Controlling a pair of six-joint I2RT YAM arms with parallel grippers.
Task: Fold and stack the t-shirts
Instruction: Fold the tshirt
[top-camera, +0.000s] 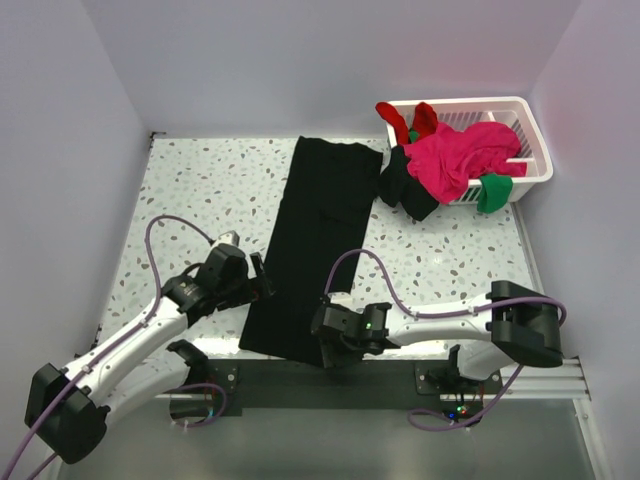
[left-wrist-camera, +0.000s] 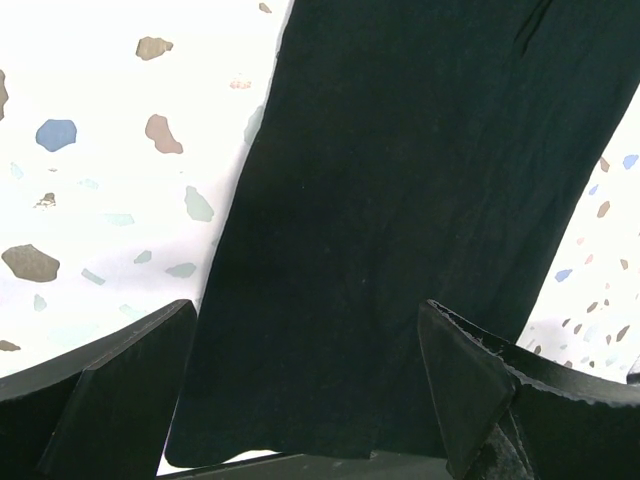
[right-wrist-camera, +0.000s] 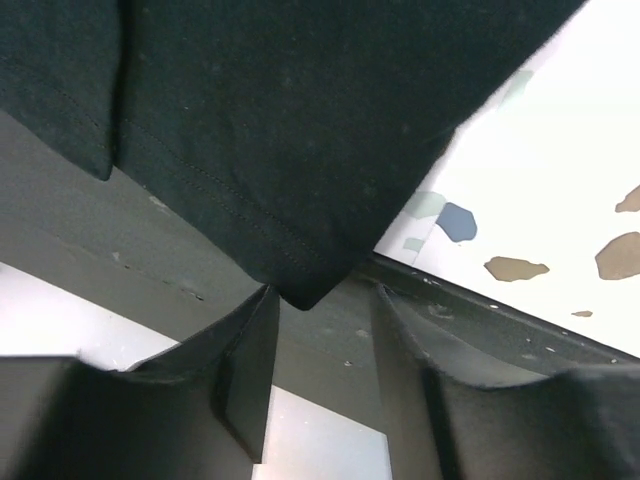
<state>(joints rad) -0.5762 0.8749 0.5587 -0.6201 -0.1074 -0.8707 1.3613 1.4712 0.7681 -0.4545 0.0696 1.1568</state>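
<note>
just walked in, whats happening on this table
Two robot arms are folding a black shirt, which lies on the table as a long strip. The left claw is open over the strip's near end. The right claw sits at the near right corner, jaws apart, nothing pinched yet. More shirts, pink, red, green and black, spill from the basket at far right.

The long black cloth t-shirt (top-camera: 318, 235) lies down the middle of my speckled table (top-camera: 200, 190), far edge to near, the white slatted plastic basket (top-camera: 538, 148) of shirts (top-camera: 460, 160) in its far right corner.
</note>
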